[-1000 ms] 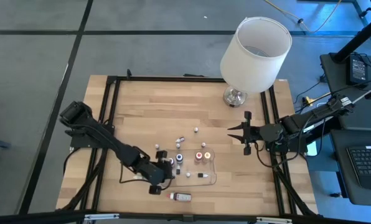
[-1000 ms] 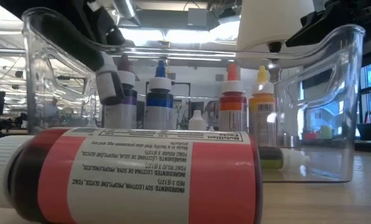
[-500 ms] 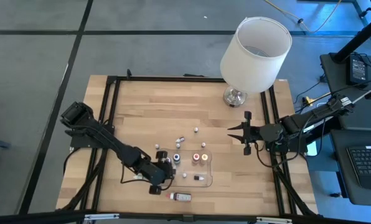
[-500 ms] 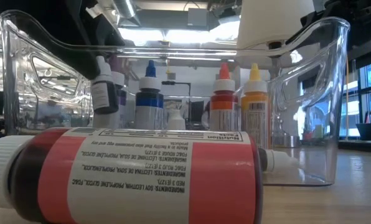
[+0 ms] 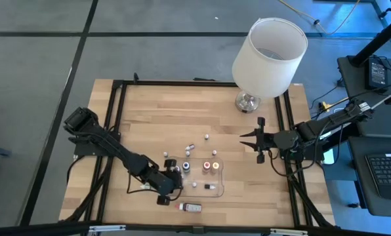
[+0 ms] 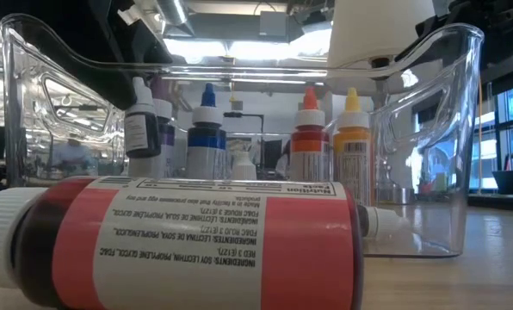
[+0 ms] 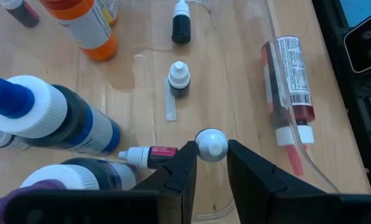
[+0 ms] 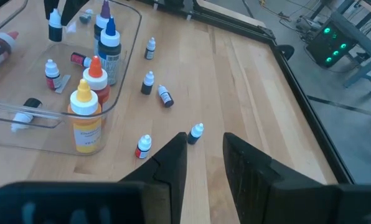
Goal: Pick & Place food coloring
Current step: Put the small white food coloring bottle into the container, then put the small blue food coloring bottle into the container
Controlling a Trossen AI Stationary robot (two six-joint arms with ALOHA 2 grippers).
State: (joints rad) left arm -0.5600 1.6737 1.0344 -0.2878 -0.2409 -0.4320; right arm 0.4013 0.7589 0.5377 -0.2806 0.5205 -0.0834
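My left gripper hangs over the left end of the clear tray, shut on a tiny dark bottle. Within the tray, tall blue, red and yellow bottles stand upright. Tiny bottles lie or stand on the tray floor. Several more tiny bottles rest on the wood beyond the tray's far side. My right gripper waits open near the table's right edge, touching nothing. My left gripper pinches the tiny bottle by its round white cap between its two fingers, coming from above and pointing down. The body hangs upright below the fingers, lifted clear of the tray floor near the tray's left wall.
A larger red-labelled bottle lies on its side near the table's near edge, just outside the tray. A lamp with a white shade stands at the far right corner. Black frame rails border the table. Bare wood lies toward the far left.
The clear tray and the bottles in it have slid a little toward the table's left, and my left gripper has stayed shut on its bottle. Over the last half second nothing has moved. The right arm has kept still.
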